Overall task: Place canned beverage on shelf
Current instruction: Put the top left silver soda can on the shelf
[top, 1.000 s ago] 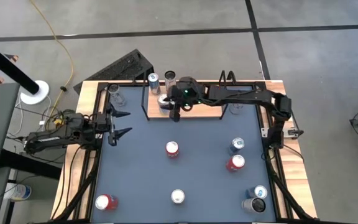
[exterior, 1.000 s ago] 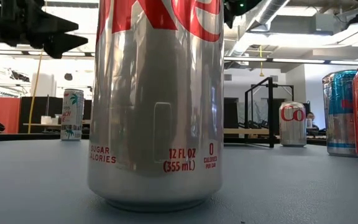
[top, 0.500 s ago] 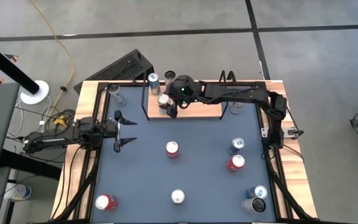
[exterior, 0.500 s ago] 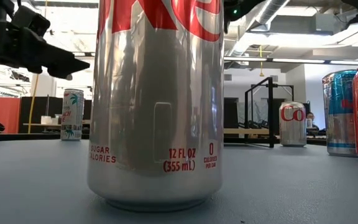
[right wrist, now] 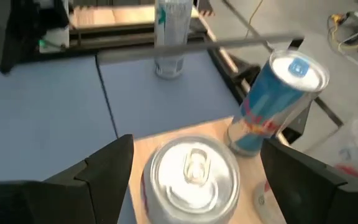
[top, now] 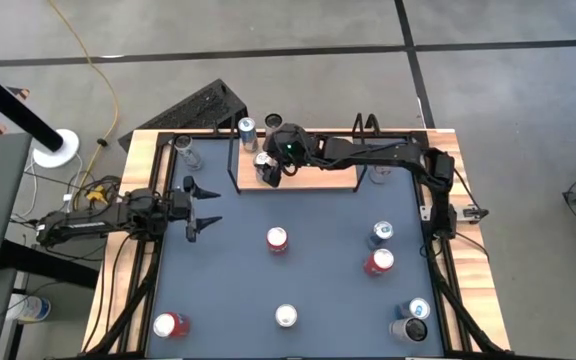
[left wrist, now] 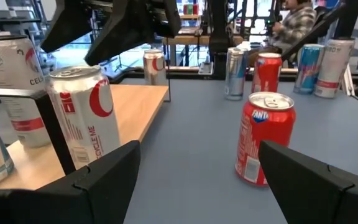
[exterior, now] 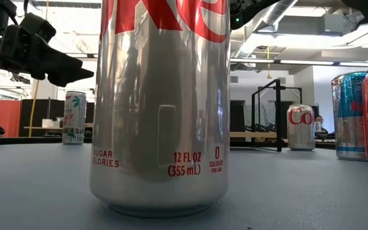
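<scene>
From above, the silver can [top: 263,165] stands upright on the shelf [top: 318,177] beneath the right claw [top: 271,172]. The left claw [top: 200,209], wide open and empty, waits beside the shelf. In the right wrist view the can [right wrist: 191,174] sits between spread fingers [right wrist: 104,165], ungripped.

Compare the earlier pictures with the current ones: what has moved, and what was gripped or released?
The right gripper opened around the silver can, which still stands on the shelf, and moved in slightly. The left gripper, open, moved lower over the table. The other cans stayed put.
</scene>
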Robot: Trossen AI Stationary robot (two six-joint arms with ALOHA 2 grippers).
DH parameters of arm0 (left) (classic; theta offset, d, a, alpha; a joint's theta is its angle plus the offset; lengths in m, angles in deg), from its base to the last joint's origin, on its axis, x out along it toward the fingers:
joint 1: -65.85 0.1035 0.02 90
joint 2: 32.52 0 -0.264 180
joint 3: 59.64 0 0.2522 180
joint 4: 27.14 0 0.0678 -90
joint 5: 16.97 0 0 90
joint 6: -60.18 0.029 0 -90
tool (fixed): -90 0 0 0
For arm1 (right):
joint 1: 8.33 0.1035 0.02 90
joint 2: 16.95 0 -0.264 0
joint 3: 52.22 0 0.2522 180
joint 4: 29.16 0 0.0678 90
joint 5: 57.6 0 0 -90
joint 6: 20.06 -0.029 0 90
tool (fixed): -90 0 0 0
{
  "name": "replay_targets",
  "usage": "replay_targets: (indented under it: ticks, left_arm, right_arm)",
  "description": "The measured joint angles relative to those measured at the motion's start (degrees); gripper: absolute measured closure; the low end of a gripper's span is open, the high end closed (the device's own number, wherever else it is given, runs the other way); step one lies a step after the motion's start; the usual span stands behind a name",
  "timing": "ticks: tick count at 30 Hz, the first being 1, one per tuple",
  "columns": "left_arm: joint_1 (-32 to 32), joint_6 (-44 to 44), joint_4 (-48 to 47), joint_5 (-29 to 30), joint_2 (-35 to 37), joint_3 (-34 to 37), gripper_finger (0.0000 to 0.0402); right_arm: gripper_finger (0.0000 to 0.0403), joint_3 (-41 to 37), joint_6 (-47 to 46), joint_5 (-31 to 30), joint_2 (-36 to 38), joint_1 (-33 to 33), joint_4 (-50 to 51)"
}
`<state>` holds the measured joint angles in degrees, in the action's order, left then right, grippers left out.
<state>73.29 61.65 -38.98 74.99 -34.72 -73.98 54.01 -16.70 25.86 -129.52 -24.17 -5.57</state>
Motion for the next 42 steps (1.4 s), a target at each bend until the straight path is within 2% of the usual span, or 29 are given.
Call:
replay_targets:
  ticks: [13, 30, 38, 42]
  left_arm:
    - [0.0, 0.4, -0.03, -0.07, -0.02, 0.11, 0.0083]
    - [0.0, 0.42, -0.03, -0.07, -0.02, 0.17, 0.0083]
    - [0.0, 0.42, -0.04, -0.06, -0.02, 0.2, 0.0083]
    - [0.0, 0.44, -0.05, -0.06, -0.02, 0.2, 0.0083]
  right_arm:
    - [0.0067, -0.11, -2.99, 0.43, -1.27, -0.33, 0.51]
    - [0.0141, -0.11, -6.12, -0.59, -1.25, -0.33, 1.85]
    - [0.0191, 0.0, -6.61, -1.07, -1.05, -0.28, 4.15]
    - [0.02, 0.0, -7.3, -1.3, -0.42, -0.07, 6.45]
